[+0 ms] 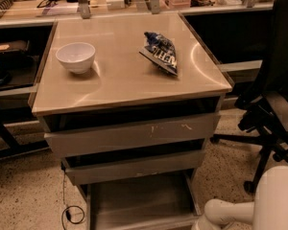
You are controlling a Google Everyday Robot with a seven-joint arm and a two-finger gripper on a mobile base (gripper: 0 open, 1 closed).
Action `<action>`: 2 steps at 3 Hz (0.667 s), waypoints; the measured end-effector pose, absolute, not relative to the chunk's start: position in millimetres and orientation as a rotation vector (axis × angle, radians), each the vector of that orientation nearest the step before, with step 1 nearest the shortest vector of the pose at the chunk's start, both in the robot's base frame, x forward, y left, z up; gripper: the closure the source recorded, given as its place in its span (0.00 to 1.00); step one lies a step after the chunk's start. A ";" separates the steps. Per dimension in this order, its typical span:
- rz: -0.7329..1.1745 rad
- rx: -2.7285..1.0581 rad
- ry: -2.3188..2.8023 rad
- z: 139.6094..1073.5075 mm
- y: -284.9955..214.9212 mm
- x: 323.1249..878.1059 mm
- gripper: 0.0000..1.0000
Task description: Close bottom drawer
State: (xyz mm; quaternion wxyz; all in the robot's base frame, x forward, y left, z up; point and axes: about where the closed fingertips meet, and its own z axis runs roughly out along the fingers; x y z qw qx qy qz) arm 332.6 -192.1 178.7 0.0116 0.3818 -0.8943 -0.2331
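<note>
Because the bottom drawer [141,200] stands pulled out of the cabinet, its flat grey floor lies exposed beneath the two fronts above, and its plain front strip runs along the lower edge of the view. The hand itself is out of view. Only the white arm [230,213] shows, at the lower right corner, so how far the hand is open, and whether it holds anything, cannot be told. The arm's rounded end sits just beside the drawer's right wall, near the front corner. This placement appears suited to bringing the hand onto the front strip for an inward push. Up and away from the hand, the middle drawer front [134,166] and the scratched upper drawer front [134,134] each show a dark gap above. Farther off, on the cabinet's surface [120,87], a white bowl [76,56] and a blue snack bag [159,51] rest well apart, clear of the drawer's travel. A black office chair [273,104] stands beyond the arm, on the side away from the cabinet.
</note>
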 end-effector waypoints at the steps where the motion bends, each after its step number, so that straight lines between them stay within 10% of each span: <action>1: -0.675 1.270 -2.801 184.4 -185.5 353.2 1.00; 2: -0.624 1.346 -2.804 196.8 -178.0 371.4 1.00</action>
